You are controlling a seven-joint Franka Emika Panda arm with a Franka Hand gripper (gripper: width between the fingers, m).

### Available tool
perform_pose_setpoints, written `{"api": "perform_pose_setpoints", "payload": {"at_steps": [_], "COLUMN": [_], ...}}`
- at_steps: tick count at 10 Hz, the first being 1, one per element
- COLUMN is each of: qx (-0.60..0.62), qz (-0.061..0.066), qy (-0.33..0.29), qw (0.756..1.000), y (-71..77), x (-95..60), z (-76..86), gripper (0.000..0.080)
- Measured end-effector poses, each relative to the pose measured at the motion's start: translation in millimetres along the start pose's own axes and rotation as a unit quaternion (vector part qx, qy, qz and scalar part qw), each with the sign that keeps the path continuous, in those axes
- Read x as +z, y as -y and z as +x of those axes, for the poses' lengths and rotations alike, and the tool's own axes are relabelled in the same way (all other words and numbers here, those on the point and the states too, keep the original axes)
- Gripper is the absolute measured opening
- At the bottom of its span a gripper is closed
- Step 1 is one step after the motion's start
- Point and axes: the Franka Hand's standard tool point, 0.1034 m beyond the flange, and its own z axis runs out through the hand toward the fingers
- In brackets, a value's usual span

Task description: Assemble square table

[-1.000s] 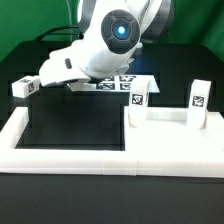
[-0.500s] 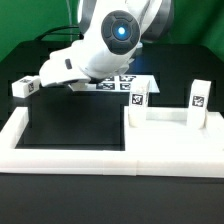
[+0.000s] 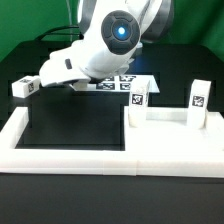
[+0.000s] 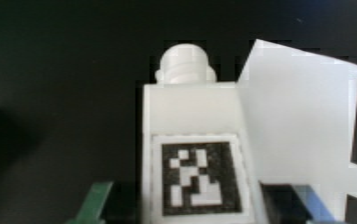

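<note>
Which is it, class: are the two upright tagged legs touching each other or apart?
Apart. The exterior view shows the first leg and the second leg standing upright, with a gap between them.

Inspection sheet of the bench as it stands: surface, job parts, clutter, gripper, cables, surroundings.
Surface: black table, edged by a white border wall.
Job's things: tabletop with the middle leg and the right leg upright at it; loose leg lying at the exterior view's left; fourth leg under the wrist.
Clutter: nothing seen.
Grippers: gripper closed on the fourth leg, gripping it.
Cables: black cable looping behind the arm; thin one against the green backdrop.
Surroundings: marker board behind the arm; green backdrop.
</note>
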Motion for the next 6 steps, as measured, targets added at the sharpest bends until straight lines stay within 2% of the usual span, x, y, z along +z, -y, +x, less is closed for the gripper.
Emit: {"api": "perform_pose_setpoints", "payload": {"at_steps": [1, 2, 4, 5, 6], "qx": [0.000, -0.004, 0.005, 0.013, 0.018], "qz": [0.000, 0.005, 0.015, 0.017, 0.021], "qy": [0.000, 0.014, 0.026, 0.028, 0.020], "qw": [1.000, 1.000, 1.000, 0.999, 0.999], "y": [0.0, 1.6, -7.1, -12.1, -14.4], "x": [0.0, -7.1, -74.4, -102.9, -122.4], "z": [0.0, -5.9, -20.1, -26.4, -31.4], "gripper": [0.0287, 0.0288, 0.0288, 0.0288, 0.0288]}}
